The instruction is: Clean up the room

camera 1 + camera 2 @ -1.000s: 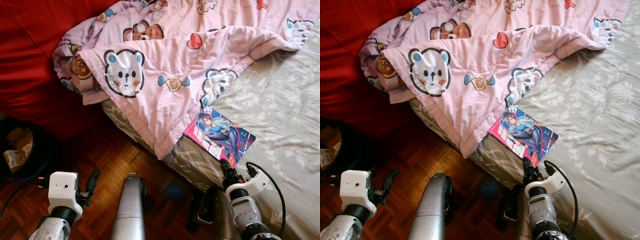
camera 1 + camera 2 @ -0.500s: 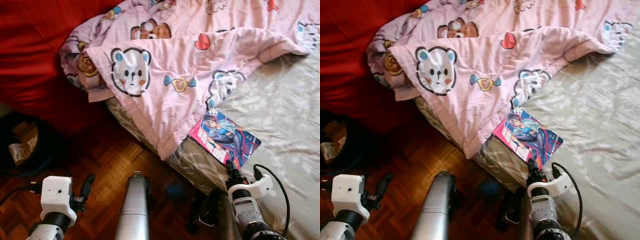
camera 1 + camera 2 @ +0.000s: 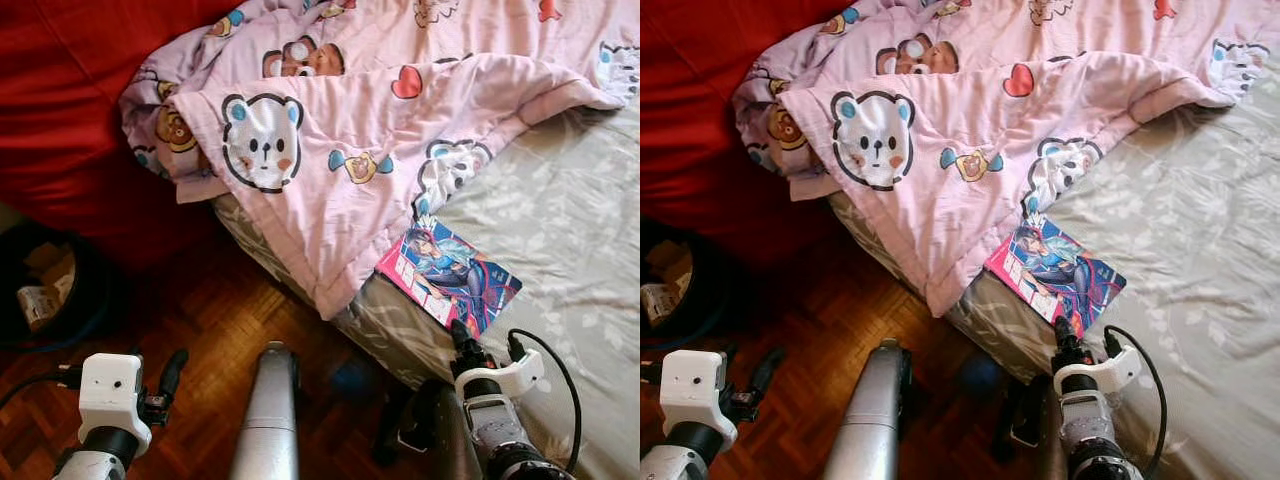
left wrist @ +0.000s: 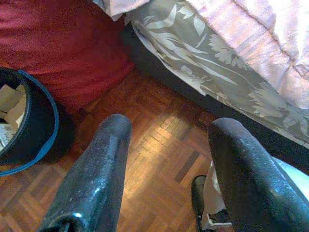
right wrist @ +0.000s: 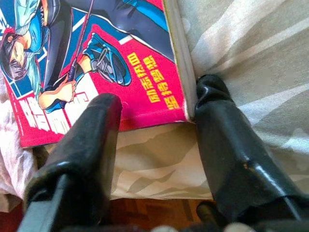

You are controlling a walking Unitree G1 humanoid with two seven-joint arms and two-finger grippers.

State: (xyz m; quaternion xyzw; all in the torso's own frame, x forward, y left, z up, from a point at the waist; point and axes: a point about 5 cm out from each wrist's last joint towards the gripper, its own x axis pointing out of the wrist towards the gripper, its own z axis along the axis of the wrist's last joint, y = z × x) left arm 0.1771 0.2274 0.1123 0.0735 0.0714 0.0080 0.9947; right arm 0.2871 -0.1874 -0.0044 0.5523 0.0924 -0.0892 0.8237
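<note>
You are looking down at a bed whose tidying has barely begun. A pink quilt (image 3: 380, 150) printed with cartoon bears lies rumpled across the grey leaf-patterned sheet (image 3: 560, 230) and spills over the edge toward a red beanbag (image 3: 60, 120). A comic book (image 3: 450, 278) with a bright pink and blue cover lies flat on the sheet near the bed's edge, one corner tucked under the quilt's hem. Nothing has been lifted yet, so the book and the quilt are both left for you to deal with.

Your right gripper (image 5: 157, 113) is stretched forward low over the mattress edge, fingers spread apart and holding nothing. In the right wrist view, its fingertips (image 5: 212, 92) frame the book's near corner, one seemingly touching the spine edge, though contact is hard to confirm. Your left gripper (image 4: 166, 140) hangs idle over the parquet floor (image 3: 230, 320), jaws parted and empty, near a dark bin (image 4: 34, 130) holding cardboard scraps.
</note>
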